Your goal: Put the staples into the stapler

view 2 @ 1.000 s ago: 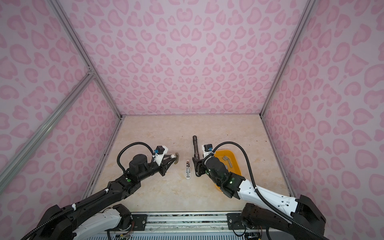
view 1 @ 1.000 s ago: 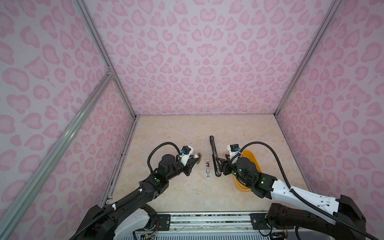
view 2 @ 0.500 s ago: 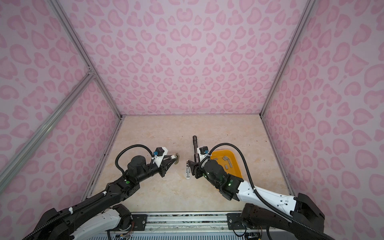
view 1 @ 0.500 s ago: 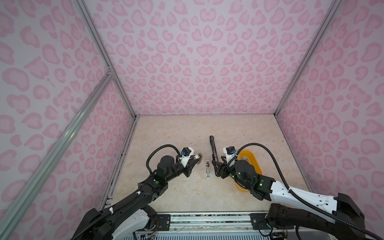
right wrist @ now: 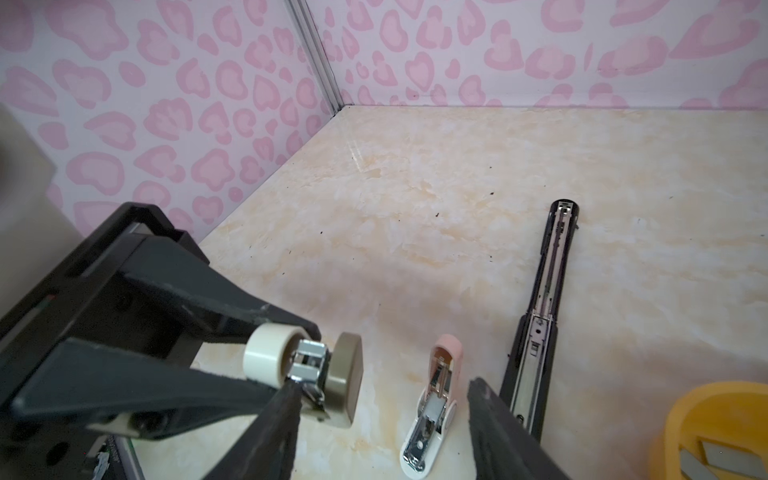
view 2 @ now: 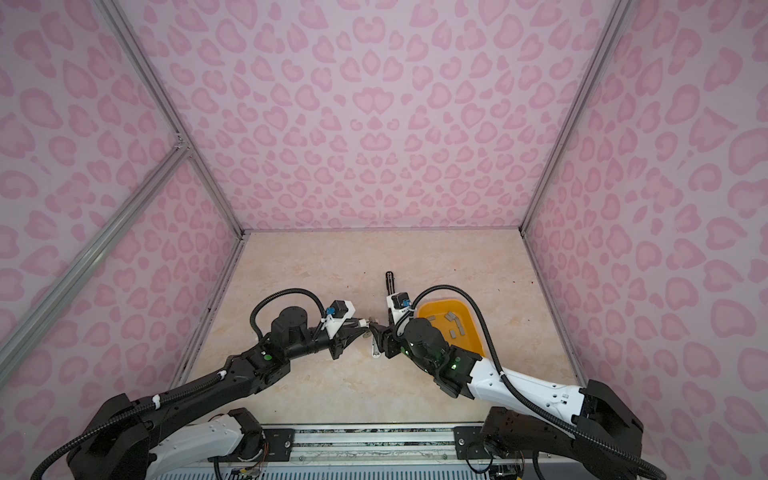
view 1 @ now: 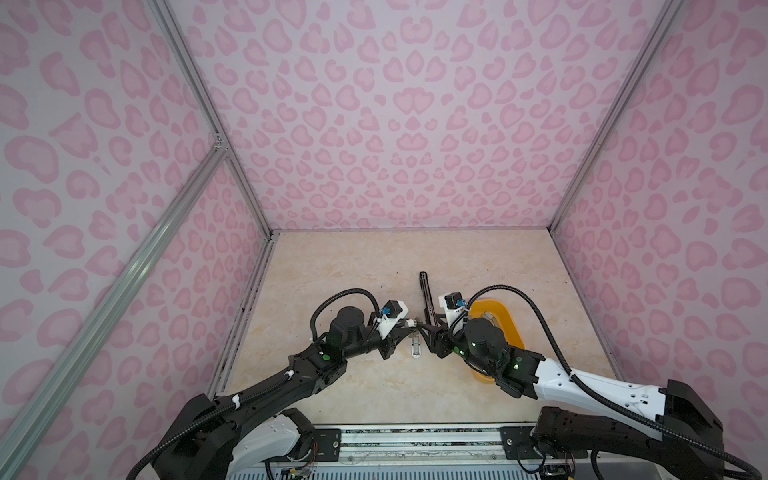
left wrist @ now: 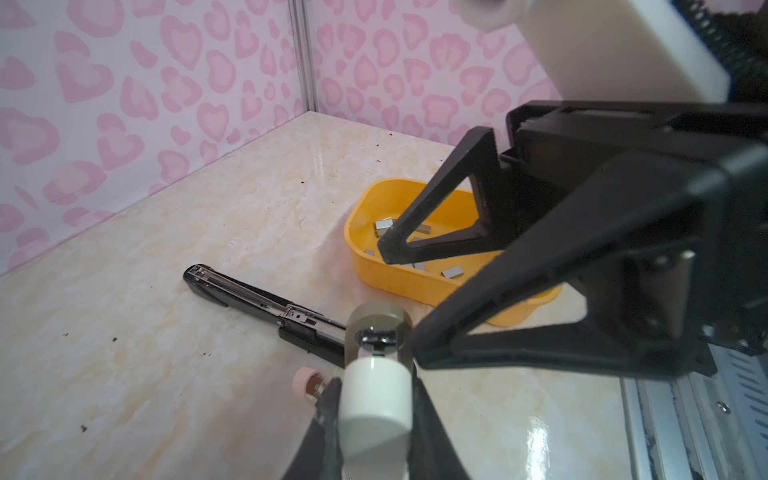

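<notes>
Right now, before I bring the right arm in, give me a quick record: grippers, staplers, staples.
left gripper: shut on cream-and-taupe stapler, off the table, metal magazine exposed
right gripper: open, empty; one finger right beside that stapler, contact unclear
pink stapler: open, lying on table
black stapler: long, opened flat on table
staple strips: loose in orange tray

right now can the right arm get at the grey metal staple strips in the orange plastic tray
Probably yes. The right arm has open, empty jaws, the orange plastic tray sits open-topped beside it, and nothing covers the grey metal staple strips.
</notes>
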Available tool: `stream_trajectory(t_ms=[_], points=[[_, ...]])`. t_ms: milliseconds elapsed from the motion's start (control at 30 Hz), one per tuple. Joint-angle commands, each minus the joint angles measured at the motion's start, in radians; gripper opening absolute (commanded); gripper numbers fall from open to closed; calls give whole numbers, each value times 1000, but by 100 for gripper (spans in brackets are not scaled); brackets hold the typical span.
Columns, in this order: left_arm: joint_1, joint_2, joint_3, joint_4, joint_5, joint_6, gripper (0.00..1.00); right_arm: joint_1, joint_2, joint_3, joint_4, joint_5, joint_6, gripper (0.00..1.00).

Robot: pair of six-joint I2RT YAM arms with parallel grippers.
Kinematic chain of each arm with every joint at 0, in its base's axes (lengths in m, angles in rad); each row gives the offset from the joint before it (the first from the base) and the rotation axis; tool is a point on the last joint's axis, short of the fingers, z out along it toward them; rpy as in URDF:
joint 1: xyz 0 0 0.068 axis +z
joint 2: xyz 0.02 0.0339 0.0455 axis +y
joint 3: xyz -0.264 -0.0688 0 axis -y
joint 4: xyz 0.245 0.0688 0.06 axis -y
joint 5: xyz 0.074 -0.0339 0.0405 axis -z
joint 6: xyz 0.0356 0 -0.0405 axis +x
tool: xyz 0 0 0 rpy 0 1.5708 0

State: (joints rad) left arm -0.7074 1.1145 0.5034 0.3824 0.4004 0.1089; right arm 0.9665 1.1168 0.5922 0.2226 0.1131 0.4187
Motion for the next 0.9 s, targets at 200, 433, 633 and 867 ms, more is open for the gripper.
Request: stream_trajectory(t_ms=[200, 433, 633, 867], points=[[-26, -18, 8, -10, 27, 69, 3, 1, 58, 46, -73, 71, 44, 61], [-46, -25, 13, -21, 49, 100, 3, 0, 46, 29, -80, 151, 75, 58], [-47, -51, -1, -21, 3, 99, 3, -1, 50, 29, -87, 178, 82, 58], [-49, -101, -19, -20, -25, 100, 3, -2, 67, 44, -107, 181, 84, 57]])
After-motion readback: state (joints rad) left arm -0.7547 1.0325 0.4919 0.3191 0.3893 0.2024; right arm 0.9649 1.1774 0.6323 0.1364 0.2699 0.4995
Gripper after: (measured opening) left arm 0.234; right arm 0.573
